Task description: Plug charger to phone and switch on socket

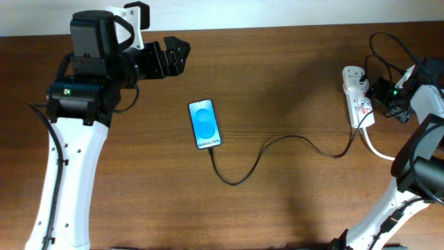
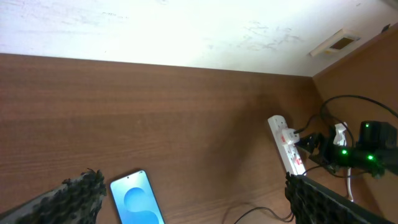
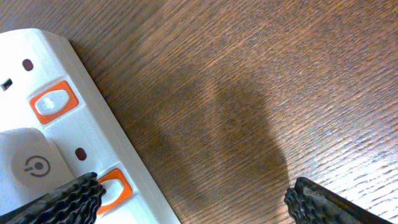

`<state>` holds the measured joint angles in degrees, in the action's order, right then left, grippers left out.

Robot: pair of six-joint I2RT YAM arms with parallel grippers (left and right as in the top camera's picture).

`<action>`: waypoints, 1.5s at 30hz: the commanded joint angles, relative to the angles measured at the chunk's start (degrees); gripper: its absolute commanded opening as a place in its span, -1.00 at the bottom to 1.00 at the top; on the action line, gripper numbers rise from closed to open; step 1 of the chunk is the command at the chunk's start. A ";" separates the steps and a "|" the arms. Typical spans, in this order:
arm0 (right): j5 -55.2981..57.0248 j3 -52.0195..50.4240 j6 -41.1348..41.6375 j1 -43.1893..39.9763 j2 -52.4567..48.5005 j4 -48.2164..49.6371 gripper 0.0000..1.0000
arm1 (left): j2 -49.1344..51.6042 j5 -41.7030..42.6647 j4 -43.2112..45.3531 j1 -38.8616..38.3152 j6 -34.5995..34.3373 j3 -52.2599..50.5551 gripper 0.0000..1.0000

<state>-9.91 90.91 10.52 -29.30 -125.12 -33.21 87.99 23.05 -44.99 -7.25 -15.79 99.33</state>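
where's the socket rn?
Overhead view: the socket lies at the table's far right, near the back edge, with the right gripper right beside it; the phone sits mid-table, well to its left.

Tabletop: open wood between phone and socket, crossed by the flat-lying charger cable. Socket's right side: crowded by right gripper, white mains lead, looping black cables. Around phone: free; left gripper stands well apart.

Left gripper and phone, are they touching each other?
Apart. The overhead view shows bare wooden table between the left gripper and the phone.
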 commanded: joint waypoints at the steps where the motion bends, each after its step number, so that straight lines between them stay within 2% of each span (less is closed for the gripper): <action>1: 0.07 -1.38 -1.51 1.55 -2.01 -2.21 0.99 | -0.59 -0.39 0.07 0.28 0.92 0.24 0.98; 22: 0.37 -1.64 -2.14 4.20 -2.01 -3.17 0.99 | -0.59 -0.39 0.04 0.28 0.92 0.24 0.98; 27: 5.01 -0.50 -0.28 3.98 -1.99 -3.52 0.97 | -0.59 -0.39 0.07 0.28 0.92 0.24 0.98; 31: 6.36 4.76 1.55 2.73 -1.88 -6.95 0.97 | -0.59 -0.39 0.07 0.28 0.92 0.24 0.98; 37: 16.65 17.40 8.31 0.74 -1.81 -17.20 0.97 | -0.59 -0.39 0.07 0.28 0.92 0.24 0.98; 45: 19.85 28.22 8.61 0.28 -0.63 -24.06 0.97 | -0.59 -0.39 0.07 0.28 0.92 0.24 0.98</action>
<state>7.68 115.55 18.22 -28.95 -126.76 -55.90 87.99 23.07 -44.99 -7.25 -15.79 99.33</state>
